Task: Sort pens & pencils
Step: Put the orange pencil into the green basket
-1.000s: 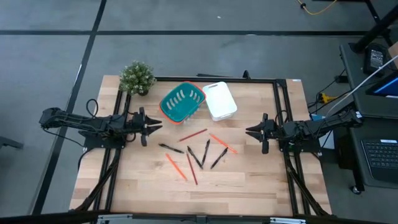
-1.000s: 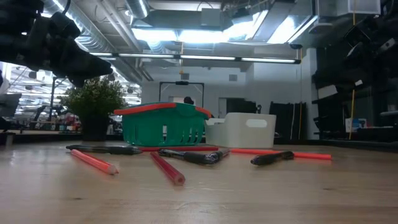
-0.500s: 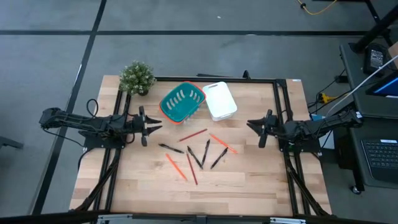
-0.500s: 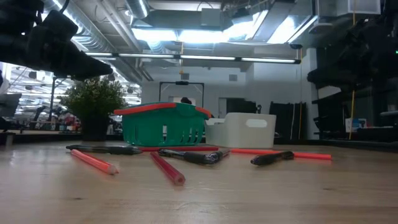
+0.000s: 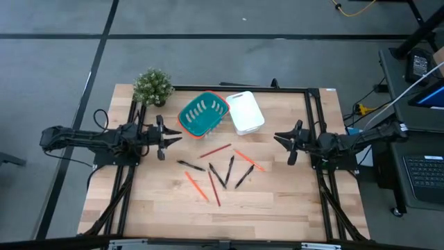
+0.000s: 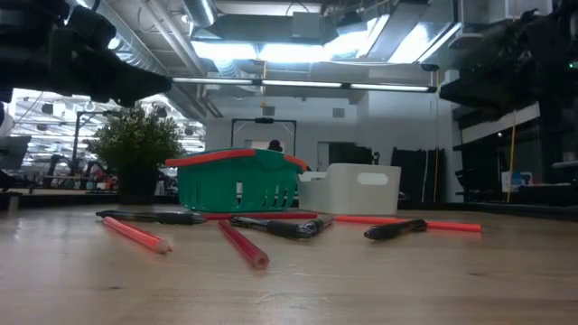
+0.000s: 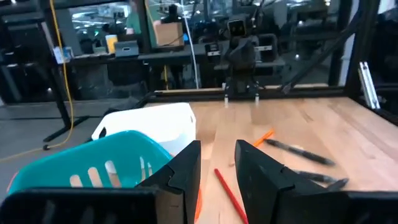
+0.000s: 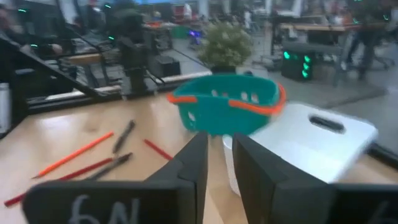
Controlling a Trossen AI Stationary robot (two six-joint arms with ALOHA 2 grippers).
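Observation:
Several black pens (image 5: 216, 175) and red and orange pencils (image 5: 196, 185) lie flat and scattered on the wooden table's middle. My left gripper (image 5: 177, 139) hovers level at the table's left side, pointing toward them. It is open by a narrow gap (image 7: 217, 144) with nothing between the fingers. My right gripper (image 5: 277, 137) hovers level at the right side, facing the left one. It too is open by a narrow gap (image 8: 219, 137) and holds nothing. Both stand well above the tabletop, clear of the pens and pencils.
A teal basket with an orange rim (image 5: 203, 114) and a white bin (image 5: 245, 112) stand side by side at the far middle. A small potted plant (image 5: 152, 87) stands at the far left corner. Bare wood lies along the near edge.
Both grippers have tipped up from a slight downward slant to level and rolled a little. The right one has risen into the low view's upper right. The pens and pencils have kept still.

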